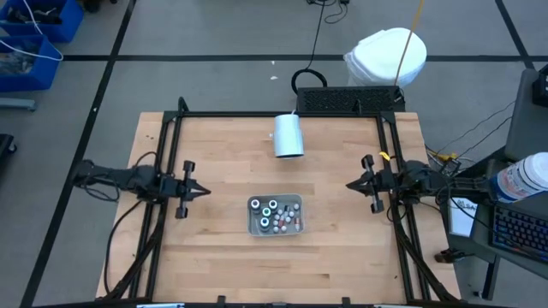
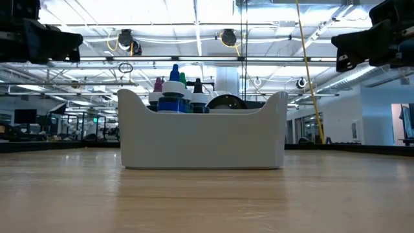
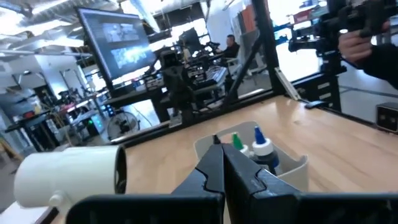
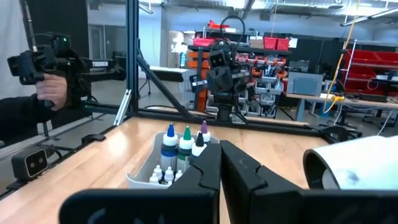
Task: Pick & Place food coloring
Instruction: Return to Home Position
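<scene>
The food coloring (image 1: 275, 215) is a set of tiny bottles standing in a small grey bin (image 1: 253, 228) at the middle of the table. The low view shows blue, green and purple tips (image 2: 174, 90) above the bin's wall (image 2: 202, 142). In the right wrist view the bottles (image 4: 177, 146) stand upright, with small white-capped ones beneath. My left gripper (image 1: 205, 191) hovers left of the bin, shut, pointing at it. My right gripper (image 1: 349, 185) hovers right of the bin, shut, also pointing at it. Both hold nothing.
A large white cup (image 1: 288, 135) lies on its side at the far middle of the table, beyond the bin. It also shows in the left wrist view (image 3: 68, 174) and the right wrist view (image 4: 357, 162). Beyond the table a person's hand (image 4: 53, 87) holds a dark device.
</scene>
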